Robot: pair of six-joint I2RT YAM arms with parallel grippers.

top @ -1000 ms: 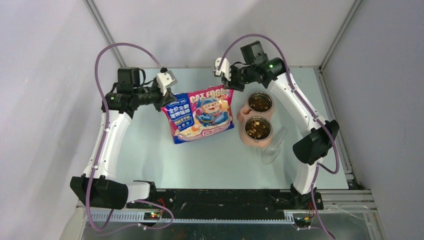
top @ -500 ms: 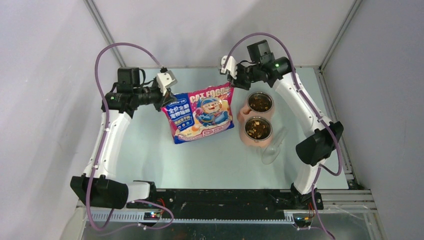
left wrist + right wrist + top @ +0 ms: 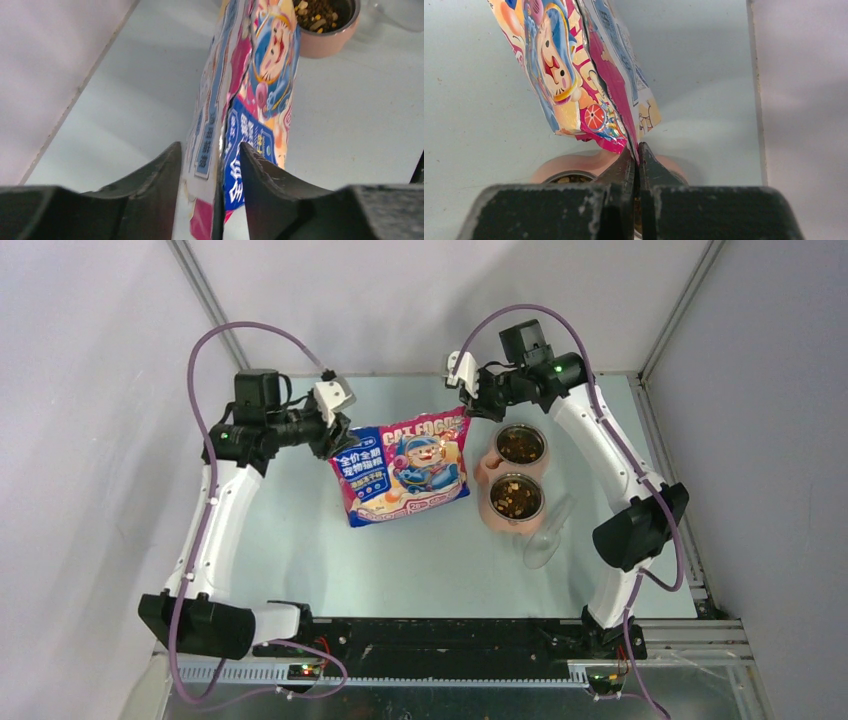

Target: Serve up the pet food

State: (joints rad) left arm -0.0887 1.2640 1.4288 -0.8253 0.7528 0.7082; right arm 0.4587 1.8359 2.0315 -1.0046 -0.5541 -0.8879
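Observation:
The pet food shows as dark brown kibble in two steel bowls with pink outsides, the far bowl (image 3: 521, 445) and the near bowl (image 3: 515, 498); one bowl of kibble (image 3: 320, 12) also appears in the left wrist view. The glossy pink and blue cat bag (image 3: 405, 468) hangs tilted between both arms. My right gripper (image 3: 636, 147) is shut on the bag's top right corner (image 3: 621, 107). My left gripper (image 3: 210, 146) stands open, and the bag's left edge (image 3: 235, 90) runs between its parted fingers.
A clear plastic scoop (image 3: 545, 538) lies on the table right of the near bowl. The pink rim of the far bowl (image 3: 574, 167) sits just under my right gripper. Grey walls close in the table at the back and on both sides.
My left gripper has opened around the bag's left corner. The right gripper stays shut on the bag and has shifted slightly right. The bag's left side has sagged a little.

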